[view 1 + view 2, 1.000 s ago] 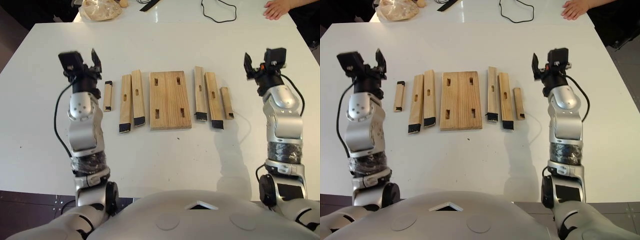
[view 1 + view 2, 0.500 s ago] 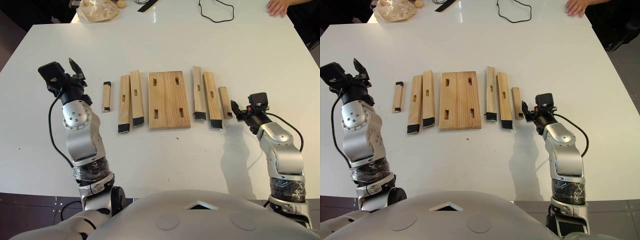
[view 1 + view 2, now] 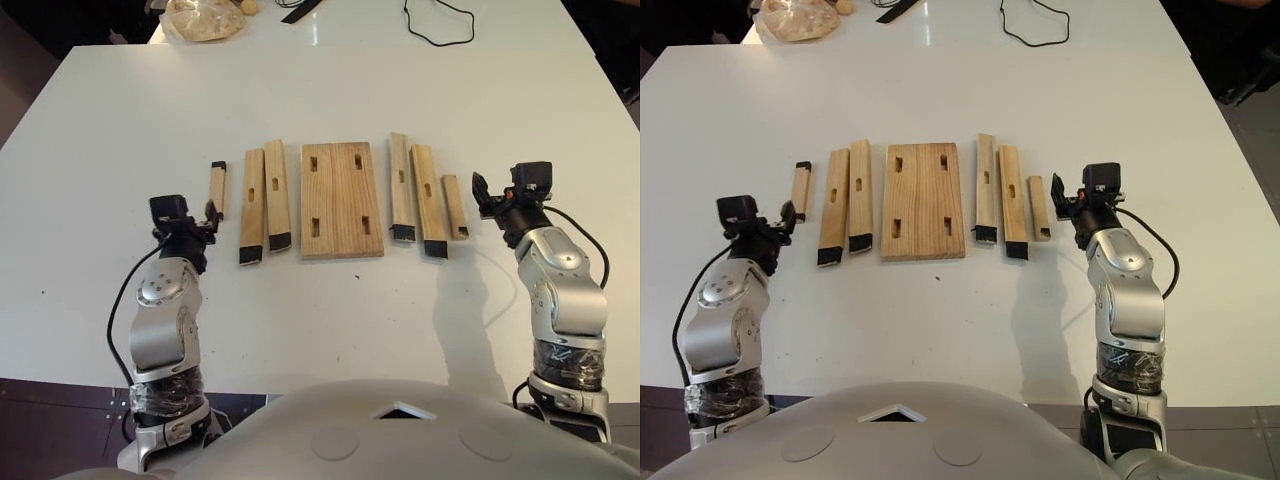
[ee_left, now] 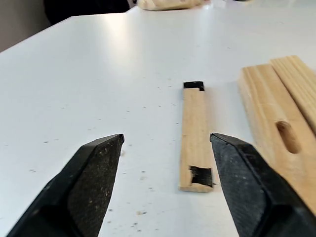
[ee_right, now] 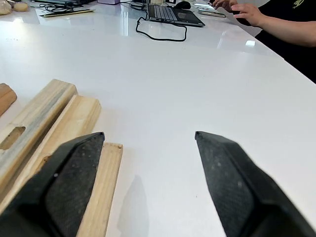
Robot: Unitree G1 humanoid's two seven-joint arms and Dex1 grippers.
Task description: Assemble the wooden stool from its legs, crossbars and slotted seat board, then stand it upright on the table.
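Note:
The slotted seat board lies flat mid-table. Two legs lie to its left, with a short crossbar beyond them. Two more legs and a second short crossbar lie to its right. My left gripper sits low, just near and left of the left crossbar. It is open and holds nothing. My right gripper hovers just right of the right crossbar, also open and holding nothing.
At the table's far edge sit a plastic bag, a black strap and a looped black cable. A laptop with a person's hands to the right of it lies beyond. White table stretches near the parts.
Both arms came back from the far side of the parts toward me and lower. The left gripper now sits beside the left crossbar; the right edged forward again beside the right one.

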